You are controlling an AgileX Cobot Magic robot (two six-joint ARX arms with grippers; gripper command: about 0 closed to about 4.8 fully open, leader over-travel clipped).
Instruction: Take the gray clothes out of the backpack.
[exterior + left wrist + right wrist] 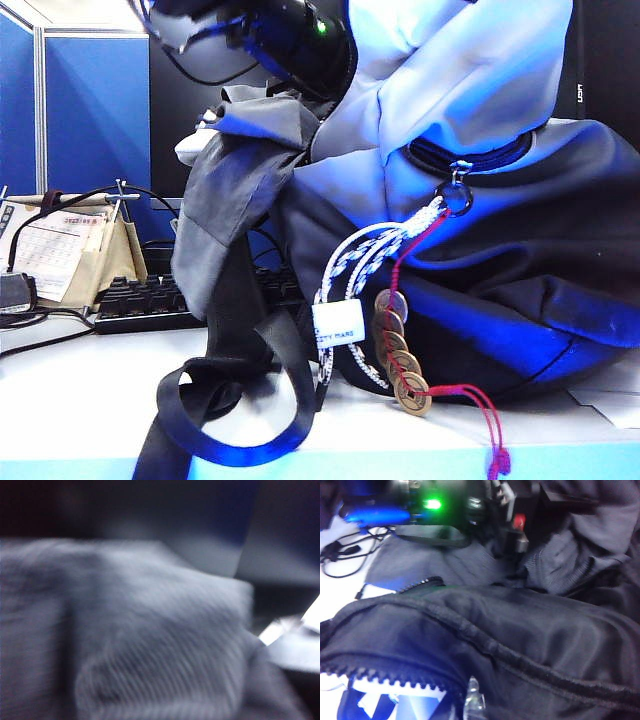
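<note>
White tabletop [80,365], blue partition upper left, keyboard [150,300] behind. Backpack [520,270] fills right of exterior frame, coins [405,365] on red string dangling in front. Gray clothes [235,185] spill from backpack mouth, left of centre. Left gripper [512,542] among clothes at top; jaw state unclear, blurred. Right gripper [474,700] pinched closed at backpack's zipper edge; hold unclear.

Left wrist view smeared throughout: only ribbed gray clothes [165,645] readable, left gripper not made out. Exterior view: backpack [520,290] cut off at top and right edges; arm [270,35] above it cropped by top edge, fingers hidden behind fabric. Right wrist view: right gripper [474,700] mostly below frame edge, only a pale fingertip showing against the zipper.
</note>
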